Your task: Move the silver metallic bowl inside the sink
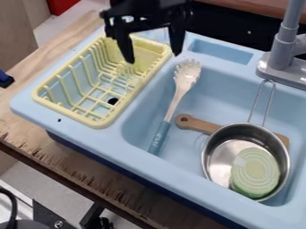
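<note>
The silver metallic bowl [222, 164] is sitting inside the basin of the light blue sink [134, 159], toward the lower right of the view, with its wire handle [254, 103] pointing up toward the gray faucet [282, 56]. The black tool [153, 57] is hanging near the top of the view, its two fingers standing spread with a gap between them and nothing pinched there. It is hovering around the far end of the yellow dish rack [106, 117] and the ledge beside it, so the bowl is lying well apart from it, down and to the right in the view. A green round piece with pale rings [256, 173] is resting in the bowl, and a wooden utensil [197, 124] is lying partly behind it. A slotted spoon [175, 99] with a blue handle is slanting along the basin's left side, between rack and bowl. The wooden worktop [90, 172] is carrying the sink.
</note>
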Controlling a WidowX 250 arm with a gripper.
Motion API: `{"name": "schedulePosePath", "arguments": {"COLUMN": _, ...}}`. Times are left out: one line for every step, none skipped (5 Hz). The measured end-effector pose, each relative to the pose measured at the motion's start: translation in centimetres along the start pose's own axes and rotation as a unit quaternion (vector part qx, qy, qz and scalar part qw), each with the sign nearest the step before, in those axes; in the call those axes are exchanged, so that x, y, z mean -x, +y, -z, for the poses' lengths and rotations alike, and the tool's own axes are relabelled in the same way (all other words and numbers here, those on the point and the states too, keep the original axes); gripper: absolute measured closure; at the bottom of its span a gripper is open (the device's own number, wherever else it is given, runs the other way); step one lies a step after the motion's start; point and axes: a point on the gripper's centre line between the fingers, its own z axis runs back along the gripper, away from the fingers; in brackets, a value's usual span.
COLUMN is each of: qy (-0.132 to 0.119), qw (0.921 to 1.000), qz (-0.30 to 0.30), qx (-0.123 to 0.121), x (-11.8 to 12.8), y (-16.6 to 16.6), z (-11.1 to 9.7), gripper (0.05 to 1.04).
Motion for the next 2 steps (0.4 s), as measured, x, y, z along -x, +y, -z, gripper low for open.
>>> {"name": "schedulePosePath", "arguments": {"qy": 0.003, "qw": 0.9999, "qz": 0.009, "qx": 0.011, "x": -1.1, "y": -1.1, "z": 0.4, "gripper": 0.084}}
{"name": "schedulePosePath", "arguments": {"qy": 0.007, "qw": 0.9997, "qz": -0.008, "qx": 0.020, "x": -2.1, "y": -3.0, "z": 0.9, "gripper": 0.084}}
